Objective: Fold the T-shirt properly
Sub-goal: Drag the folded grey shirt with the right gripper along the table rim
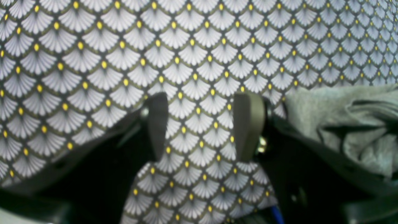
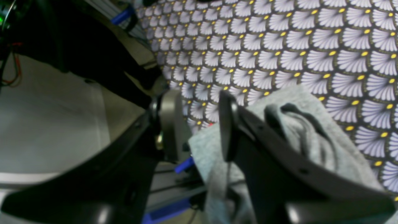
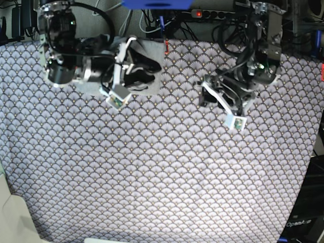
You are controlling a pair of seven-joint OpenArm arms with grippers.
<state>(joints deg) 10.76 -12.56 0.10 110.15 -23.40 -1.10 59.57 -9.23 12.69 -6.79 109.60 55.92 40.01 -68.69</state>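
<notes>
The light grey T-shirt (image 2: 311, 105) lies bunched in a small heap on the scallop-patterned cloth (image 3: 162, 167), at the back left in the base view (image 3: 145, 90). My right gripper (image 2: 197, 96) hovers right over its edge, jaws apart; a grey corner of the shirt lies below the gap and nothing is pinched. Much of the heap is hidden behind that gripper's right finger (image 2: 228, 124). My left gripper (image 1: 203, 96) stands open over bare patterned cloth, with the T-shirt (image 1: 342, 124) off to its right, apart from it. In the base view the left gripper (image 3: 205, 92) is at the back right.
The patterned cloth covers the whole table. Its back edge runs close behind both arms, with cables, blue clamps (image 2: 122, 15) and a power strip (image 3: 212, 14) beyond it. A bare grey floor (image 2: 53, 124) shows past the table edge in the right wrist view.
</notes>
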